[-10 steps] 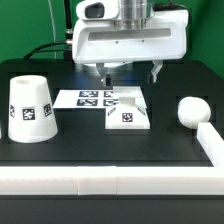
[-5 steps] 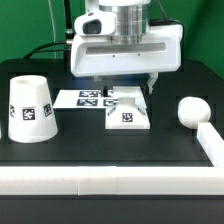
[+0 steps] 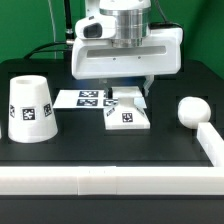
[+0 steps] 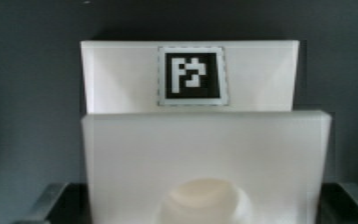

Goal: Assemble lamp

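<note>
Nearest in the exterior view, a white rail [image 3: 100,181] is running along the front of the black table [image 3: 100,145] and turning back at that view's right. Behind it 3 lamp parts are sitting apart from each other: the shade [image 3: 30,108] is standing mouth-down at the exterior view's left, the bulb [image 3: 190,110] is lying at its right, and the base [image 3: 128,114] is lying flat in the middle, just in front of the marker board [image 3: 82,98] and overlapping its near edge. Over the far half of the base the gripper [image 3: 127,90] is hanging lower than 1 second ago, when more dark gap was showing under its body; shade, bulb and base are lying where they were. Its jaws are standing wide apart, 1 finger on each side of the base. The white arm [image 3: 125,40] is blocking the back of the table. In the wrist view the base [image 4: 194,135] is filling the picture, its tag [image 4: 190,75] facing up and a round socket [image 4: 208,192] showing.
</note>
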Tool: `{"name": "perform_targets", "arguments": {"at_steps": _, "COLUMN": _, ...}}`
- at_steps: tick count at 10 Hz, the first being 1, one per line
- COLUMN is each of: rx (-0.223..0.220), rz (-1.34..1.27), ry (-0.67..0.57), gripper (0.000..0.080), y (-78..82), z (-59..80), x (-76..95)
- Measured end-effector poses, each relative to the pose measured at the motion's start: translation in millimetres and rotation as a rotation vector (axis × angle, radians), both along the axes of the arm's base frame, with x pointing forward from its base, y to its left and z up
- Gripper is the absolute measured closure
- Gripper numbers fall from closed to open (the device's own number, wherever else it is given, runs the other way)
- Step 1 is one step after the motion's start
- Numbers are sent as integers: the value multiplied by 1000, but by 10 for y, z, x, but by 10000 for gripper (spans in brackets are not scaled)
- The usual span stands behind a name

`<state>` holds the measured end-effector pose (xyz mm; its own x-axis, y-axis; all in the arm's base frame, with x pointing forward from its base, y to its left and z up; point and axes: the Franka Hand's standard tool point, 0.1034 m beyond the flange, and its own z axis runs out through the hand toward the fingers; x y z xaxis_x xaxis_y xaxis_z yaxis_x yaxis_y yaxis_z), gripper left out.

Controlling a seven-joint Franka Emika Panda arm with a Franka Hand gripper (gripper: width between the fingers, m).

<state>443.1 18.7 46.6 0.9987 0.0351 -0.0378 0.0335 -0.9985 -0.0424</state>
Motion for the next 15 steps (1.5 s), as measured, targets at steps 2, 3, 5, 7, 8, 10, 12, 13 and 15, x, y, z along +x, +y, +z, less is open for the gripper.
{"name": "perform_targets", "arguments": {"at_steps": 2, "rx": 0, "rz": 0, "ry": 0, "gripper": 267, "y": 0, "z": 0, "x": 0}}
{"name": "perform_targets", "arguments": {"at_steps": 3, "rx": 0, "rz": 0, "ry": 0, "gripper": 267, "y": 0, "z": 0, "x": 0}}
{"name": "perform_targets", "arguments": {"at_steps": 5, "rx": 0, "rz": 0, "ry": 0, "gripper": 267, "y": 0, "z": 0, "x": 0}}
{"name": "perform_targets", "arguments": {"at_steps": 7, "rx": 4, "rz": 7, "ry": -8, "gripper": 265, "y": 50, "z": 1, "x": 166}}
{"name": "perform_targets", "arguments": {"at_steps": 8, "rx": 7, "rz": 10, "ry": -21, "gripper": 265, "y": 111, "z": 6, "x": 318}}
{"name": "perform_targets", "arguments": {"at_steps": 10, "rx": 13, "rz": 10, "ry": -33, "gripper": 265, "y": 279, "z": 7, "x": 574}}
{"name": "perform_targets", "arguments": {"at_steps": 12, "rx": 20, "rz": 0, "ry": -60, "gripper": 265, "y": 458, "z": 11, "x": 900}}
{"name": "perform_targets", "arguments": {"at_steps": 13, "rx": 23, "rz": 4, "ry": -75, "gripper": 265, "y": 503, "z": 13, "x": 1023}}
{"name": "perform_targets", "arguments": {"at_steps": 15, "rx": 29, "rz": -10, "ry": -103, "gripper": 265, "y": 598, "z": 16, "x": 1261}}
